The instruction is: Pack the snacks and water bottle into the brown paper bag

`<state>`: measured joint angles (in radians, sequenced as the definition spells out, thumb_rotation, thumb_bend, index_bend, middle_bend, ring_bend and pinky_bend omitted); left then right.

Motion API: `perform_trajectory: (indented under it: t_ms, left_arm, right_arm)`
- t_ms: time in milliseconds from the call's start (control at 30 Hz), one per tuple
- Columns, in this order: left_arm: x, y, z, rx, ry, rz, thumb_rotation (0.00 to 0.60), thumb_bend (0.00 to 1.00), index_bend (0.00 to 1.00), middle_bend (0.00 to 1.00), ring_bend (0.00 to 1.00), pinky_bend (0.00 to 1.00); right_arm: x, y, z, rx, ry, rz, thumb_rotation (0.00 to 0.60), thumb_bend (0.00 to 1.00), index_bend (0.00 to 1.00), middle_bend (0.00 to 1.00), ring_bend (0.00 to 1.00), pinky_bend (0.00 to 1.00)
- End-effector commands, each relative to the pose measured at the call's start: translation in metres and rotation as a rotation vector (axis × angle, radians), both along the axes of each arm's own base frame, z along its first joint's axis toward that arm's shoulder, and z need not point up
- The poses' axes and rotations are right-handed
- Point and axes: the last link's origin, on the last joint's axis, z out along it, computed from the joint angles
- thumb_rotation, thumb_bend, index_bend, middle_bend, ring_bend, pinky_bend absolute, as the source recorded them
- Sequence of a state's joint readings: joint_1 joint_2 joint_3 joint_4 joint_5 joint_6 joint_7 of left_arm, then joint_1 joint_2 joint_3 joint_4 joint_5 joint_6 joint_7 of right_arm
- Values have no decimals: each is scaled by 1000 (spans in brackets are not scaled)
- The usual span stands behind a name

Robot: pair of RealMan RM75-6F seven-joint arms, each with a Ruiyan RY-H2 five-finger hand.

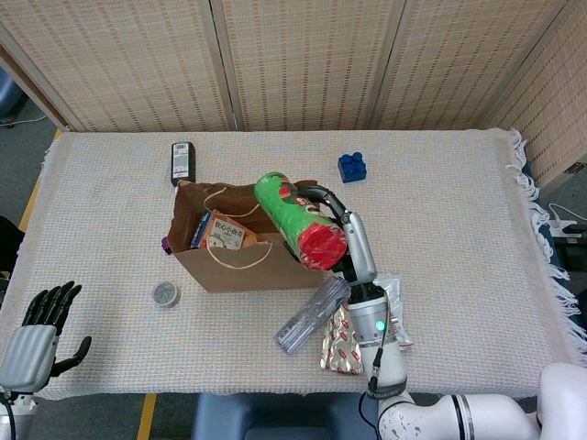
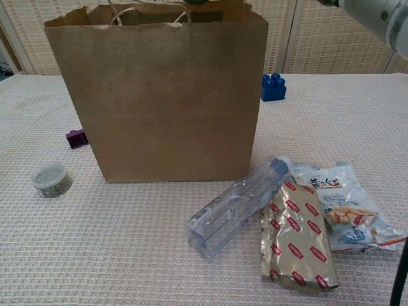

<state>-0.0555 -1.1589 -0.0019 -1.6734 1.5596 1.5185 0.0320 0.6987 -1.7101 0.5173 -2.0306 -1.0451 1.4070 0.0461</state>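
My right hand point(image 1: 347, 229) grips a green chips can point(image 1: 288, 214) with a red lid. The can is tilted over the right end of the open brown paper bag point(image 1: 246, 261), its far end above the bag's mouth. A snack pack point(image 1: 225, 234) lies inside the bag. On the cloth in front of the bag lie a clear water bottle point(image 1: 310, 316) point(image 2: 236, 207), a gold-and-red snack packet point(image 1: 342, 340) point(image 2: 296, 237) and a white snack bag point(image 2: 341, 204). My left hand point(image 1: 41, 316) rests open at the table's near left corner, holding nothing.
A blue block point(image 1: 351, 167) point(image 2: 273, 87) sits behind the bag on the right and a black remote point(image 1: 182, 162) behind it on the left. A small round tin point(image 1: 166, 294) point(image 2: 51, 179) and a purple block point(image 2: 76, 138) lie left of the bag.
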Motion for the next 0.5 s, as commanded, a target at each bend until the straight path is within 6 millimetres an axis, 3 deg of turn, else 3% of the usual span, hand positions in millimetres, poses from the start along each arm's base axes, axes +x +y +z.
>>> perform_trajectory:
  t_ms: [33,333,400,500]
  left_arm:
    - [0,0,0,0,-1,0,600,364,0,0,0,28]
    - [0,0,1,0,-3,-1,600,366,0,0,0,28]
    - [0,0,0,-3,-1,-1,600,365,0,0,0,28]
    - [0,-1,0,-3,0,0,600,365,0,0,0,27]
  right_arm:
    - [2,4,-3,40,-23,-7,600,370,691,606,663,685]
    - [-4,2,-9,81,12,-74,600,371,632,606,626,686]
    - [-3,3,-11,98,25,-63,600,371,566,596,582,664]
    - [-1,5,-14,135,50,-32,600,368,310,463,409,488]
